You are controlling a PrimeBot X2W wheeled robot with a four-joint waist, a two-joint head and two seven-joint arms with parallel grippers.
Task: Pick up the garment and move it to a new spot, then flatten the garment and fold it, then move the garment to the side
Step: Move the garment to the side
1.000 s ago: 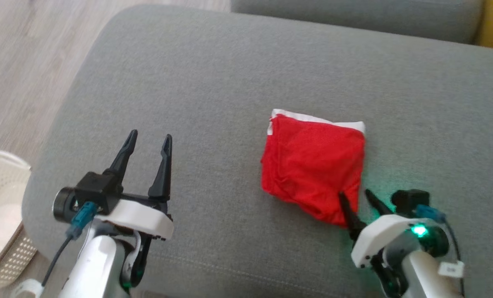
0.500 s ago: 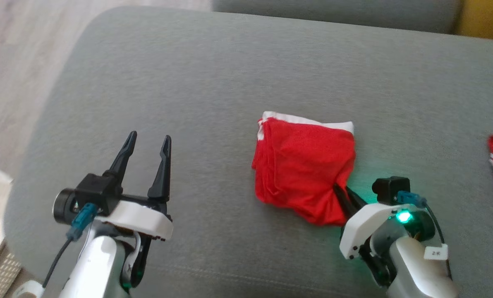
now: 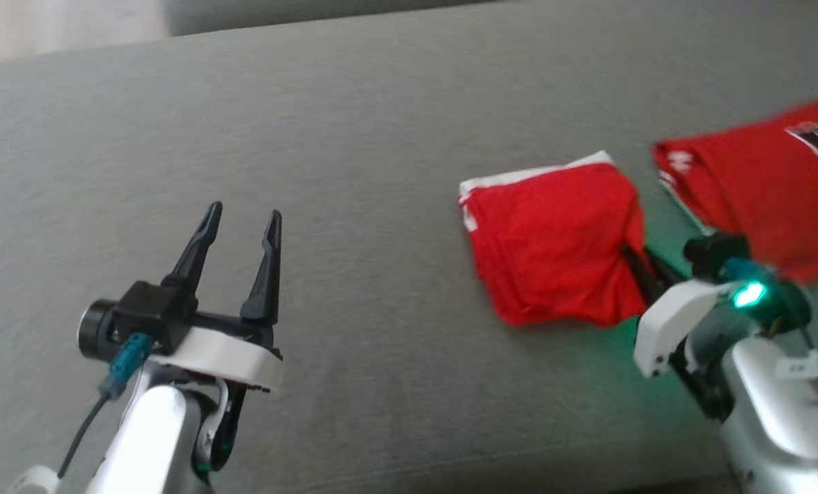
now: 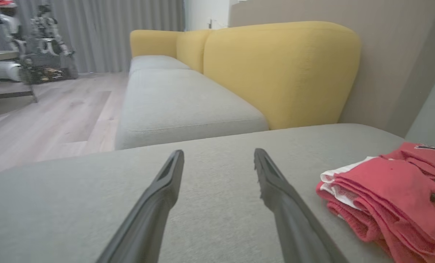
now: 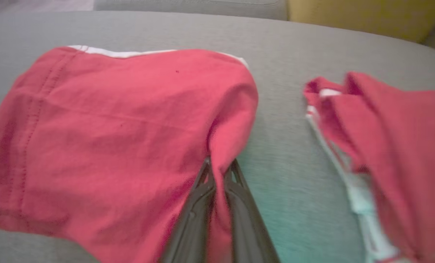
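As we go from the left, the left claw [image 3: 244, 210] hangs spread above the bare grey sofa cushion [image 3: 381, 123] and holds nothing. Well to its right lies the folded red garment [image 3: 553, 240] with white trim. The right claw [image 3: 637, 255] is pinching a fold of cloth at the garment's near right corner. Just to the right of this claw, apart from the folded piece, lies a second red garment [image 3: 759, 185] with a printed badge.

We judge that the folding is done and that the step in hand is the move to the side. To do it well, we would draw the garment low and slowly over the cushion, so that the layers slide together and do not open. We would release it only when it lies flat, and not on top of the second garment.

The right wrist view shows the pinch closely, with cloth rising between the two fingers, while in the head view the fingertips are partly under the cloth. The left wrist view shows the stacked layers at the garment's edge, and a yellow backrest [image 4: 283, 69] and wooden floor [image 4: 57, 109] beyond the left claw.
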